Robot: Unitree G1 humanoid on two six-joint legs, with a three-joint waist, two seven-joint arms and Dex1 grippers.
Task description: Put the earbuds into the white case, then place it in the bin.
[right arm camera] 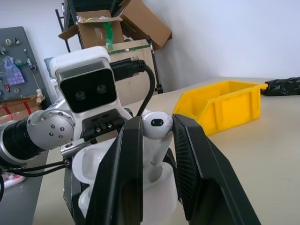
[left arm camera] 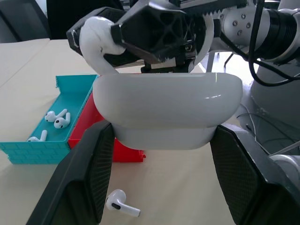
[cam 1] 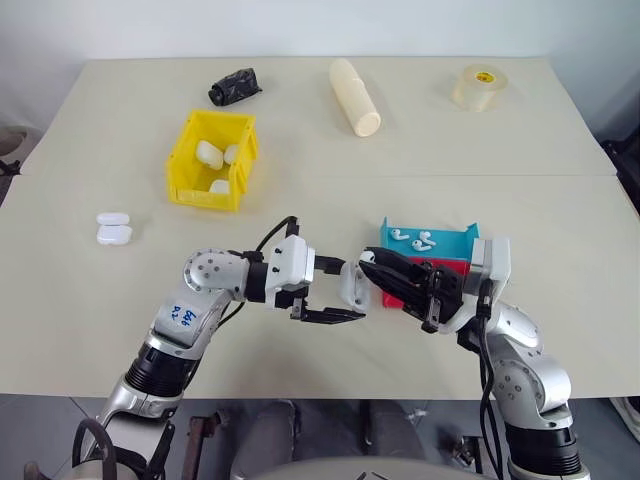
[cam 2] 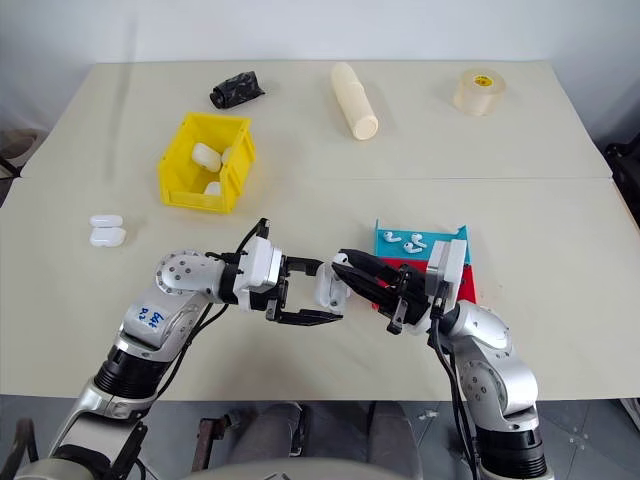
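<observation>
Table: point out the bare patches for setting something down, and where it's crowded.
Bare: between the yellow bin and teal tray; the table's right side below the tape roll. Crowded: near edge, where both claws meet.

Six white cases [cam 1: 113, 227], five earbuds [cam 1: 421, 240], one bin [cam 1: 211, 158], two trays [cam 1: 428, 240].

Three cases [cam 1: 217, 166] inside bin [cam 1: 186, 170]

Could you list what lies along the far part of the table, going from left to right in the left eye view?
Yellow bin → crumpled black bag → cream cylinder → roll of clear tape.
</observation>
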